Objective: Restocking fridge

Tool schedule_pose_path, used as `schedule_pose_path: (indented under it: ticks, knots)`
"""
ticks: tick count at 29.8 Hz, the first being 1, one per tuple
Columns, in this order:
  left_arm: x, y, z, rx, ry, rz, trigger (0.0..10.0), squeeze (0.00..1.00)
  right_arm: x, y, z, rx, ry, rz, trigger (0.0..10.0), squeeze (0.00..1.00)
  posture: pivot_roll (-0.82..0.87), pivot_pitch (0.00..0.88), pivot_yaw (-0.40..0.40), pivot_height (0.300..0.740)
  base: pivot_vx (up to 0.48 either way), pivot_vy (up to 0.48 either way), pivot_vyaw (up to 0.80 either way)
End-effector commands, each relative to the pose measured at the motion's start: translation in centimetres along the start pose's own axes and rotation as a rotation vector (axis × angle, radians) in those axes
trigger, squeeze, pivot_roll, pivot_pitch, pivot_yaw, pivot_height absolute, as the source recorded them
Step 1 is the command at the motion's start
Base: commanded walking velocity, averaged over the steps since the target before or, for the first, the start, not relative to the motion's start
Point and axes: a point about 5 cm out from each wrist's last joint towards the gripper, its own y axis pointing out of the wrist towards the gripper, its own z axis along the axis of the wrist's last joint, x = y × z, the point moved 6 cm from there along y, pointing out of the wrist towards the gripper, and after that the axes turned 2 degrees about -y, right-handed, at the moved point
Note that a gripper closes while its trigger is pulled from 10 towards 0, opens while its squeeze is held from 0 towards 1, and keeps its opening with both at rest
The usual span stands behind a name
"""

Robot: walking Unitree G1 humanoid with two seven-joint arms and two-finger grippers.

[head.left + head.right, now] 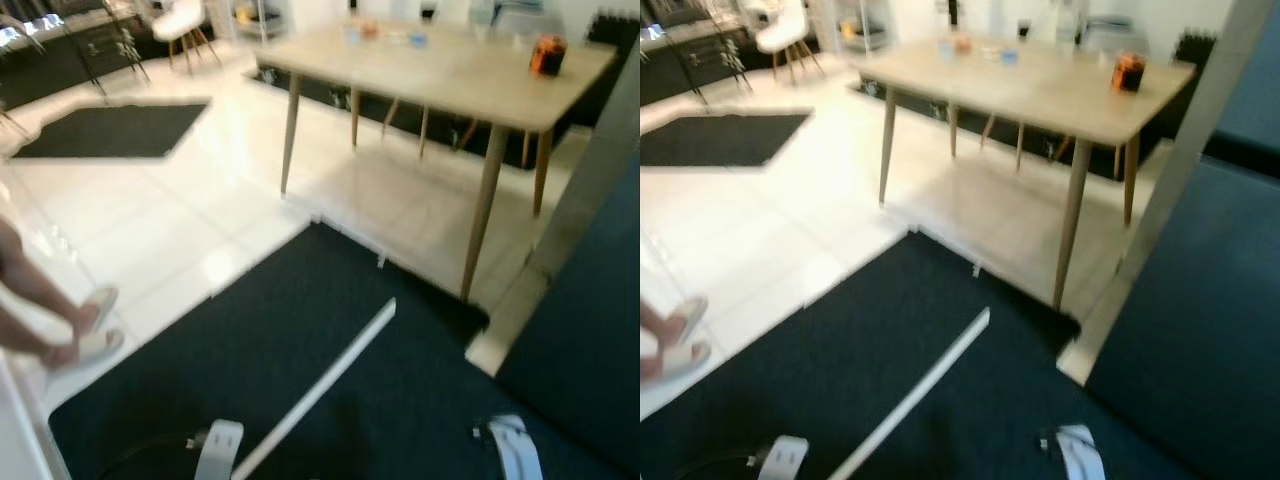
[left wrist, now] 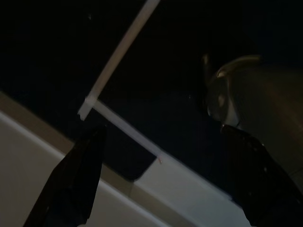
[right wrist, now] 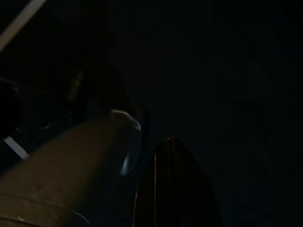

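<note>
Fridge: cannot tell where. Wooden table (image 1: 450,75) ahead across dark mat (image 1: 300,360), orange jar (image 1: 548,54) near its far corner. Both arms hang low. Left gripper (image 2: 161,184) fingers apart; right gripper (image 3: 173,184) cannot tell. Blurred view: steady walk, skirt table legs, pass clear of person's sandalled feet (image 1: 85,330).

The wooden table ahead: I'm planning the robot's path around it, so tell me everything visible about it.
The wooden table has a pale, light-wood rectangular top on slim, tapered, splayed legs of the same wood. It stands upright on the light tiled floor, just beyond the edge of the dark carpet. An orange container stands near its right end, and small blurred items, some blue, lie toward the far side. More slim legs show beneath it, perhaps chairs. Nothing else touches it.
</note>
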Motion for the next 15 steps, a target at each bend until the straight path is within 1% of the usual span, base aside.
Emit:
schedule_pose_path:
  ticks: [1, 5, 7, 9, 10, 12, 15]
  knots:
    - [-0.4, -0.2, -0.7, -0.021, -0.003, 0.005, 10.0, 0.00, 0.0, -0.1, -0.8, -0.025, 0.003, -0.008, 10.0, 0.00, 0.00, 0.000, 0.030, 0.740, 0.000, 0.000, 0.00]
    - [-0.5, -0.2, -1.1, -0.032, -0.001, 0.005, 10.0, 0.00, 0.1, -0.1, -0.9, -0.027, 0.004, -0.010, 10.0, 0.00, 0.00, 0.000, 0.028, 0.740, 0.000, 0.000, 0.00]
    - [-0.8, -0.5, -2.1, -0.052, -0.006, 0.010, 10.0, 0.00, 0.2, -0.1, -0.9, -0.026, 0.003, -0.011, 10.0, 0.00, 0.00, 0.000, 0.026, 0.740, 0.330, 0.000, 0.00]
    - [-0.8, -0.5, -2.1, -0.052, -0.006, 0.010, 10.0, 0.00, 0.2, -0.1, -0.9, -0.026, 0.003, -0.011, 10.0, 0.00, 0.00, 0.000, 0.026, 0.740, 0.356, 0.000, 0.00]
    - [-1.2, -0.8, -3.2, -0.069, -0.017, 0.017, 10.0, 0.00, 0.2, -0.1, -0.9, -0.025, -0.003, -0.010, 10.0, 0.00, -0.01, 0.000, 0.026, 0.740, 0.424, 0.000, 0.00]
    - [-1.4, -1.1, -4.0, -0.080, -0.019, 0.015, 10.0, 0.00, 0.1, -0.1, -0.8, -0.023, -0.008, -0.007, 10.0, 0.00, -0.01, 0.000, 0.027, 0.740, 0.444, 0.000, 0.00]
    - [-1.4, -1.2, -4.4, -0.087, -0.022, 0.015, 10.0, 0.00, 0.1, -0.1, -0.7, -0.021, -0.007, -0.008, 10.0, 0.00, -0.01, 0.000, 0.026, 0.740, 0.451, 0.000, 0.00]
